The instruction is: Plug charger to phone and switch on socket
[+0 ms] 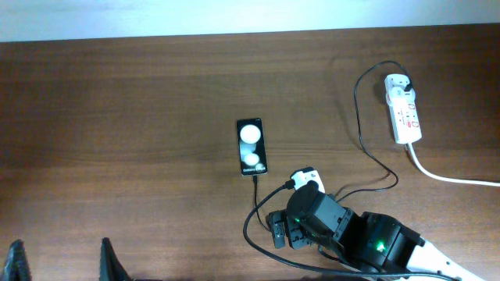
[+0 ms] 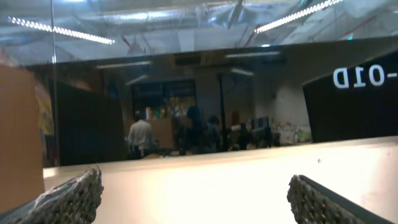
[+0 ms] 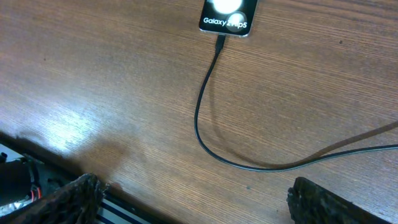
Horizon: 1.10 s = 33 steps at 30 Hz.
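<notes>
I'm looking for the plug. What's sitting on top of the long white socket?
A white adapter sits on the far end of the socket, the black charger cable leaving it. Its prongs are covered.

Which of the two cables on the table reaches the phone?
The thin black charger: its tip meets the phone's lower edge. The thick white cord runs from the socket off to the right.
</notes>
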Tool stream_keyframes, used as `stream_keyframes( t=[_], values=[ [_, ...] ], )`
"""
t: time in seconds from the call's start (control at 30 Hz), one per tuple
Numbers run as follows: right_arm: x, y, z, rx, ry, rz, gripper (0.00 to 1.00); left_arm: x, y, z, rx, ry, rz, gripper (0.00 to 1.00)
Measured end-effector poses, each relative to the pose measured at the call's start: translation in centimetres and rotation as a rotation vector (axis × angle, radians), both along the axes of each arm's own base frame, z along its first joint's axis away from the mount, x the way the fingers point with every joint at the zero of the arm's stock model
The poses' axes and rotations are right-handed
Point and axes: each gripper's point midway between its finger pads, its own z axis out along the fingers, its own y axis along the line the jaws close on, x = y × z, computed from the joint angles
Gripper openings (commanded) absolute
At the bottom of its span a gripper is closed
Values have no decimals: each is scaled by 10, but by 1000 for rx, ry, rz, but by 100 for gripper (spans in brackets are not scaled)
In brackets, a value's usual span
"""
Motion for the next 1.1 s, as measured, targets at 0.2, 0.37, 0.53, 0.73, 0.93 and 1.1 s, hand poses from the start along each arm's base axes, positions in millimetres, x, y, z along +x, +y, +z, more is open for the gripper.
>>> stream_keyframes(
  t=[0.2,0.37,0.53,0.73,0.93,1.1],
  values=[
    [-3,-3,19,67,-45,2,99,-3,11,-2,-30,0,56,99],
    [-3,-4,23,84,-58,2,99,-7,28,-3,-78,-5,140,99],
    [0,-6,23,73,-72,-12,99,-6,31,-5,-79,8,177,99],
    [1,-8,23,67,-81,-18,99,-7,33,-6,-77,8,209,99],
    [7,-12,24,47,-108,-42,99,14,33,-25,-112,60,192,99],
    [13,-17,25,25,-139,-69,99,56,32,-70,-119,170,189,99]
  ],
)
